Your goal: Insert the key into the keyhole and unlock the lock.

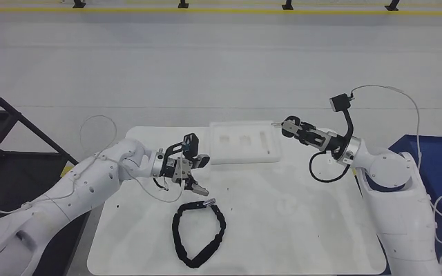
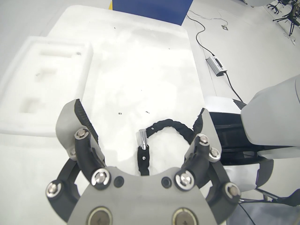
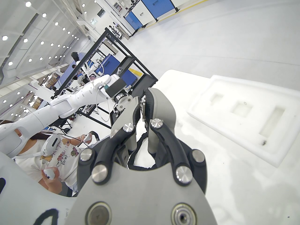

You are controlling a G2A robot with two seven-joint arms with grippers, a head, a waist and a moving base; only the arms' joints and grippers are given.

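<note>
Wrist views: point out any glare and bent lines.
Left wrist view: a bright glint runs down the lock's metal end, and the white table glares around the foam tray. Right wrist view: ceiling lamps burn as white dots; the table's edge seems to bow.

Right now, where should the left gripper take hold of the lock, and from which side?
Probably the silver end of the lock, from above, fingers across it: it lies flat on the table, rigid and narrow, and the open left gripper hangs close by.
</note>
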